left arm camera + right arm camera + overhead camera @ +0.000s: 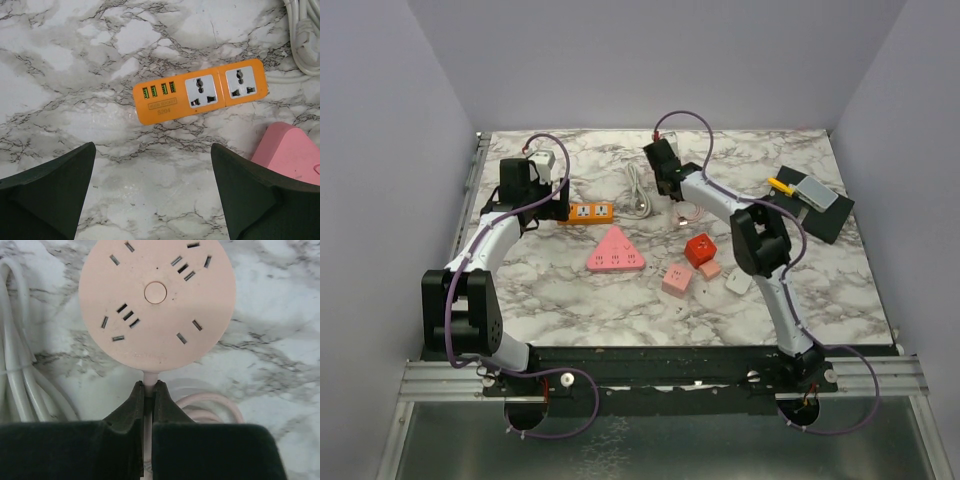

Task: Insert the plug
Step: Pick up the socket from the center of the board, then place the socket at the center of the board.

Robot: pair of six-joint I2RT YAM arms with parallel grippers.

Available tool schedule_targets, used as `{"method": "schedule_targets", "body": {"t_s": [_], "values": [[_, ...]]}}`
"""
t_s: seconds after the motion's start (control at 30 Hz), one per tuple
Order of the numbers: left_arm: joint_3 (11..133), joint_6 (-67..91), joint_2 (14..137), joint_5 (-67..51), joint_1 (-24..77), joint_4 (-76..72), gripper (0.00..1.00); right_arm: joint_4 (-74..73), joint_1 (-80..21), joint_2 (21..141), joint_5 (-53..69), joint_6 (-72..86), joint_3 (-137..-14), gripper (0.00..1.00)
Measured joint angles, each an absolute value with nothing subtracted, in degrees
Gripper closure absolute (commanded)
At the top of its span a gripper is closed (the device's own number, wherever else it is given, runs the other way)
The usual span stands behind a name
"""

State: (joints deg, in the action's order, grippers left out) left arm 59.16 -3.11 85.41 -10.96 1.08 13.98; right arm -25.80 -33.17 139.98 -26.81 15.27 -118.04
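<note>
Bottom centre, right gripper [148, 391]: pinching cord [148, 376].
Cord: thin, limp, light; likely best held near socket [157, 300].
Left gripper [152, 150]: spread.

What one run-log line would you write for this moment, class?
left jaws: open near orange power strip | right jaws: shut on cord of round pink socket hub | orange power strip sockets: empty
</note>
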Motion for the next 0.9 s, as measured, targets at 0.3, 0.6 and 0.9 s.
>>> {"method": "schedule_targets", "body": {"t_s": [0.3,0.6,0.9], "values": [[59.16,-3.03,85.41,-10.98,1.08,14.5,0.01,-17.41,-28.14,110.74,-18.31,-4.89,-91.39,0.99],[59.18,-3.27,85.38,-11.03,1.08,15.09,0.01,-15.49,-21.71,91.85,-11.05,-14.28,-71.81,0.99],[60.2,-3.7,84.27,-12.4,1.08,16.21,0.01,-21.67,-22.28,71.09,-11.25,-18.5,-57.89,1.0]]}}
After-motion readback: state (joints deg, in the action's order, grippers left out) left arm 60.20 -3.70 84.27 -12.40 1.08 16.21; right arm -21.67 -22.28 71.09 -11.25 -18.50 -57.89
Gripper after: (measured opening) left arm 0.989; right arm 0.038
